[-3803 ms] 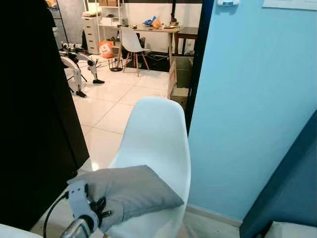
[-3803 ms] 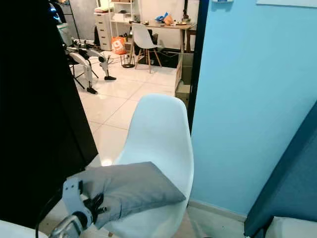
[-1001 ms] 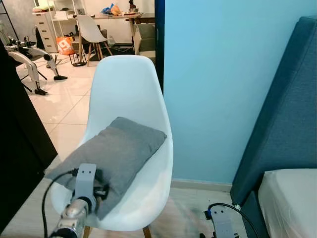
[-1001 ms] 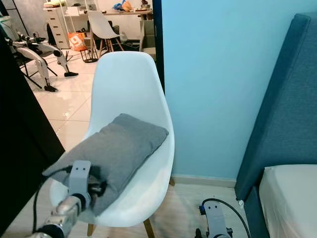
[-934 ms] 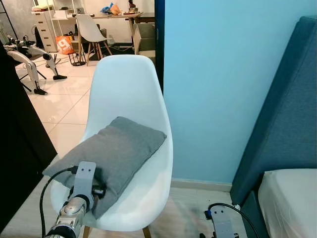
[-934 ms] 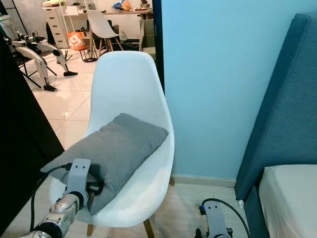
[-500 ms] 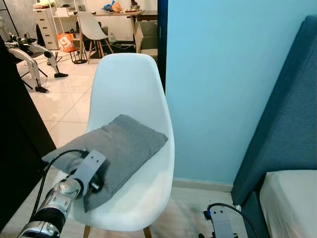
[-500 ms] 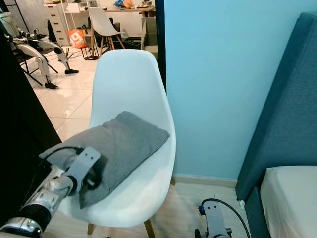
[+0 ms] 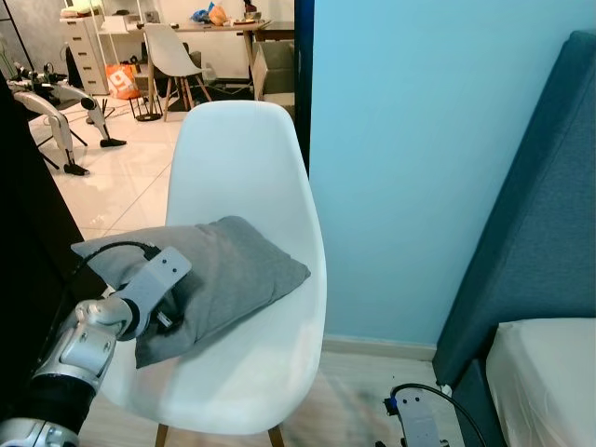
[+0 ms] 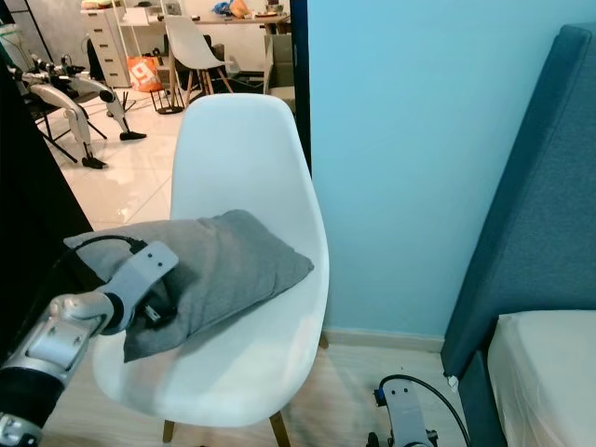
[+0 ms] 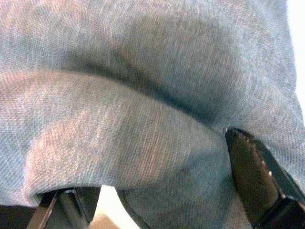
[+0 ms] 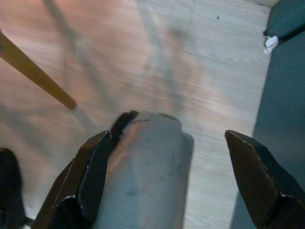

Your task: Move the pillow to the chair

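In the left eye view, we see the grey pillow [image 9: 209, 279] lying on the seat of the white chair [image 9: 247, 177], its near end between the open fingers of our left tool [image 9: 160, 312]. The chair stands by a light blue wall [image 9: 410, 140], with a dark blue headboard [image 9: 549, 223] to the right and a tiled room beyond, where another white chair sits at a cluttered surface [image 9: 228, 28]. In the left wrist view, we see the black fingers [image 11: 257, 176] spread open around a fold of pillow fabric [image 11: 143, 95]. In the right wrist view, our right tool [image 12: 162, 171] hangs with fingers spread wide over the wooden floor [image 12: 157, 62], near a chair leg [image 12: 33, 71].
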Robot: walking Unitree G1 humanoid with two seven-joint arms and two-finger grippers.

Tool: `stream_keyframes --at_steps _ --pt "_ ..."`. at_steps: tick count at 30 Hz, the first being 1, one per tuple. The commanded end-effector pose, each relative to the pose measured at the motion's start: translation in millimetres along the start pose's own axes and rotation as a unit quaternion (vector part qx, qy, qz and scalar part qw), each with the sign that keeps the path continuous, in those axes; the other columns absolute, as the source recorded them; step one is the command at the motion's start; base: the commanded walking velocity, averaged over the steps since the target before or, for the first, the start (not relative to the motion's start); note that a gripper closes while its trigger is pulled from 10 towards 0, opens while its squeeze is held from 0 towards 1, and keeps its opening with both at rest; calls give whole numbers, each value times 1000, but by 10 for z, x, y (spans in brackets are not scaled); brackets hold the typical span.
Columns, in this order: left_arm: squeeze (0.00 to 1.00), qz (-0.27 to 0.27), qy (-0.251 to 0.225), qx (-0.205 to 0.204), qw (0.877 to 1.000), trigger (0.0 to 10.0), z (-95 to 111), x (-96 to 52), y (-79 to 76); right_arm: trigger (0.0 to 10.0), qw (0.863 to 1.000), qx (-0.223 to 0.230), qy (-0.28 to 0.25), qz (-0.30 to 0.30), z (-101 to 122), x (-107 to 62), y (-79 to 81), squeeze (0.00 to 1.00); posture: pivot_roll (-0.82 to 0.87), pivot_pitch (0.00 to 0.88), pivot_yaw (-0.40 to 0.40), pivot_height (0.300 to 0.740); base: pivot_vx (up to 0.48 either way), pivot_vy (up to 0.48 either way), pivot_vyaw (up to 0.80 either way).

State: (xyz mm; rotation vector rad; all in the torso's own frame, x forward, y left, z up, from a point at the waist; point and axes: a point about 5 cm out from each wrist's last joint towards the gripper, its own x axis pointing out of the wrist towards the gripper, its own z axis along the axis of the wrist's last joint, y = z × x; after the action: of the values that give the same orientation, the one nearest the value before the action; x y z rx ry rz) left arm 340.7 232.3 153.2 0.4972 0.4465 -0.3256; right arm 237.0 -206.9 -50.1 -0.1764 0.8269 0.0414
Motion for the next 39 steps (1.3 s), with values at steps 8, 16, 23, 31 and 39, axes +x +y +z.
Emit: stream_keyframes --at_steps 8,16,23,31,39 --pt "0 -2 26 -12 1000 10000 -88 0 -157 10000 1000 -25 13 3 -68 -8 22 0 -95 65 2 480 0 0 0" --pt "0 99 -103 -405 903 10000 -23 47 -46 10000 998 -53 20 2 -99 -14 16 0 -91 71 0 480 0 0 0" --pt "0 186 -113 -519 827 10000 -233 -19 15 10000 998 -64 21 1 -102 -15 11 0 -89 70 -1 480 0 0 0" --pt "0 318 -67 -410 852 10000 -258 -253 58 10000 997 -75 25 3 -127 -20 16 0 -83 74 4 480 0 0 0" --pt "0 327 -13 -472 818 10000 -476 -242 -157 10000 996 -82 25 4 -129 -19 27 0 -84 79 5 480 0 0 0"
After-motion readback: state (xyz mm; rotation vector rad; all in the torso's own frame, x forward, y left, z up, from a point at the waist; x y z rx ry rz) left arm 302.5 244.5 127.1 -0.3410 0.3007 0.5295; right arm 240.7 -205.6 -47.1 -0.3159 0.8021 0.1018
